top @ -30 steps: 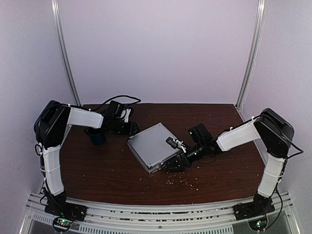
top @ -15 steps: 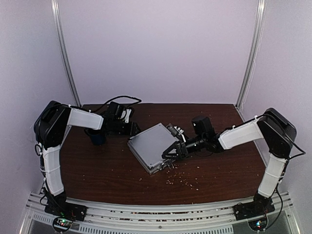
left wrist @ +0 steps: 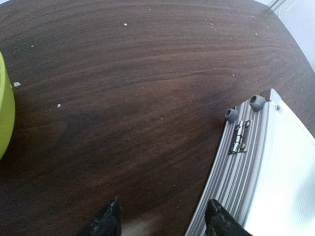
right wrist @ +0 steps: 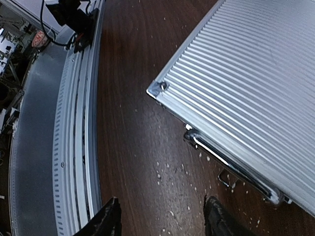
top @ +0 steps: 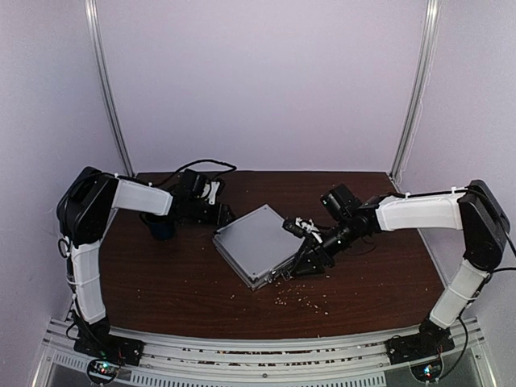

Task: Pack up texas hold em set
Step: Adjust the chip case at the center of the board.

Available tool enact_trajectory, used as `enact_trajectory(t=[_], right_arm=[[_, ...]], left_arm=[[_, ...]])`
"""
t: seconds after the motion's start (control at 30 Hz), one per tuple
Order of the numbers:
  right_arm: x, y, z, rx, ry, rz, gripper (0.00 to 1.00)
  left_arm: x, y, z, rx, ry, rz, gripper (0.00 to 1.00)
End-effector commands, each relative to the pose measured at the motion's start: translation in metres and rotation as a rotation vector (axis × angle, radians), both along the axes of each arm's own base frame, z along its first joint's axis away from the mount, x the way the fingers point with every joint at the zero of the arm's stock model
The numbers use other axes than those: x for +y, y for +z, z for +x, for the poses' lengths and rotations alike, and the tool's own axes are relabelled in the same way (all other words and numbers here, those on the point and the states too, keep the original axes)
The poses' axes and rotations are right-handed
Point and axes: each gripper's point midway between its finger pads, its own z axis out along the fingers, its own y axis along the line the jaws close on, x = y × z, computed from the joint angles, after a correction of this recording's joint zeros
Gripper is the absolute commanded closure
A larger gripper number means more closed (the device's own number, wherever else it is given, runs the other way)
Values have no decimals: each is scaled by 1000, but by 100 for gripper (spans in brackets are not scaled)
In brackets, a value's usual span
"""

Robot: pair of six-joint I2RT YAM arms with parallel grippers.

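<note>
Briefcase [top: 256, 244] lies flat on the worktop [top: 177, 290], lid down, turned corner-on to the arms, between the two grippers. Right gripper [right wrist: 162, 216]: jaws apart, nothing between them, only bare worktop with pale crumbs under the gap. From these jaws the case sits ahead and to the right, near but apart. Its handle [right wrist: 231, 164] is on the edge facing them, long axis running along that edge, slanting away to the left, so it lies oblique to the jaw gap. Left gripper [left wrist: 162, 219]: jaws also apart and holding nothing. The case's hinge [left wrist: 239, 137] side is just to the right of them and its edge runs forward-right. The right fingertip looks to be against that edge, but contact can't be told. Lime-green bowl [left wrist: 4, 108] is far left of those jaws, not involved. Judgement: the right arm is nearer the handle and latch edge, while the left is placed to brace the hinge side. Can't tell if the latches are fastened. No chips, cards or dice visible outside the case.
</note>
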Motion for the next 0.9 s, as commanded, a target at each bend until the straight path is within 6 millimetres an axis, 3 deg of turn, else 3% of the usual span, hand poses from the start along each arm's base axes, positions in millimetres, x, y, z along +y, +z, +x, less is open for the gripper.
enact_trajectory(t=[0.0,0.07,0.13,0.23,0.3,0.33,0.37,0.4,0.53,0.6,0.87], right_arm=[[-42,-25,-7,-4,31,-165,42],[-55,-20,5,-19,-6,-167,42],[-69,-7,33,-102,-93,-192,43],[-105,57,104,-302,-369,-156,38],[-131,88,143,-303,-554,-95,25],[-145,91,165,-241,-692,-55,7],[-160,89,184,-180,-809,-29,1],[-164,86,189,-107,-810,17,0],[-159,38,167,39,-611,-48,2],[-155,24,139,41,-476,-63,12],[-146,-19,46,93,-179,-154,27]], left_arm=[[-31,-41,-65,165,-167,39,42],[-37,-36,-72,163,-183,41,42],[-42,-32,-79,162,-196,42,43],[-42,-31,-84,163,-197,53,43],[-39,-31,-82,160,-186,68,43],[-38,-32,-82,159,-182,77,43],[-37,-33,-81,159,-176,85,43],[-36,-34,-81,161,-175,90,43],[-36,-34,-82,167,-177,92,42],[-37,-31,-81,168,-179,91,42],[-38,-26,-77,160,-179,100,42]])
